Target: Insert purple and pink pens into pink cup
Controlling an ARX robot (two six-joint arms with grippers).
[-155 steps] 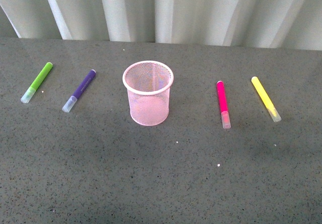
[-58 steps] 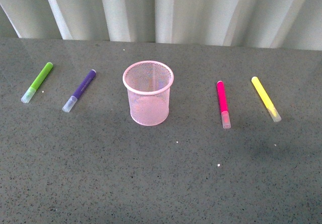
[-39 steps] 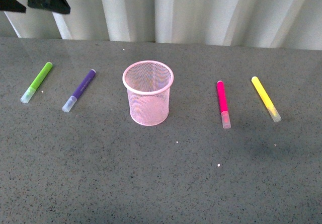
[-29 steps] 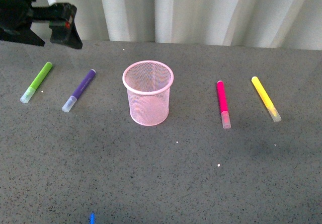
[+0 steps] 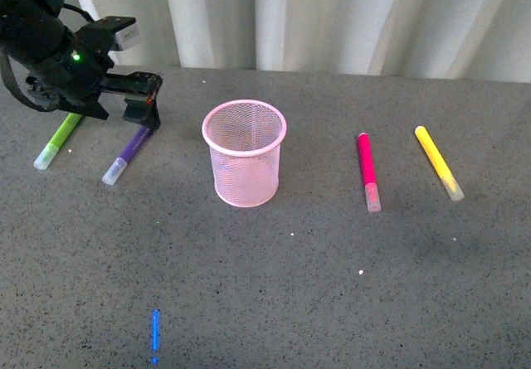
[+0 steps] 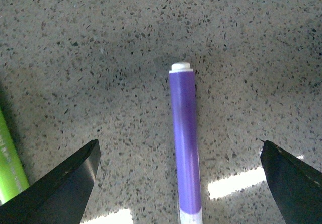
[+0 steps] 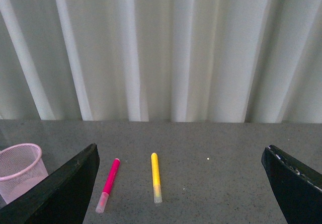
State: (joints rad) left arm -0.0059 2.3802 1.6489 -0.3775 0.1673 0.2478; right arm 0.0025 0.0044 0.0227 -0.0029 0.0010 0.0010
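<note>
Hovering over the far end of the purple pen near the table's left edge, the left gripper seems lined up for a pick; the pink cup stands mid-table and the pink pen lies toward the right edge. From the left wrist, the jaws are spread wide, straddling the purple barrel without touching it, with the green marker beside. From the right wrist, the right gripper hangs spread and empty, probably awaiting the pink pen.

The lime-green marker is lying flat on the grey speckled desk just beside the left tool, while the yellow marker is lying well apart from it, far across the desk. A pale pleated curtain is hanging beyond the tool, and a short blue streak of light is showing on the desk well short of it.
</note>
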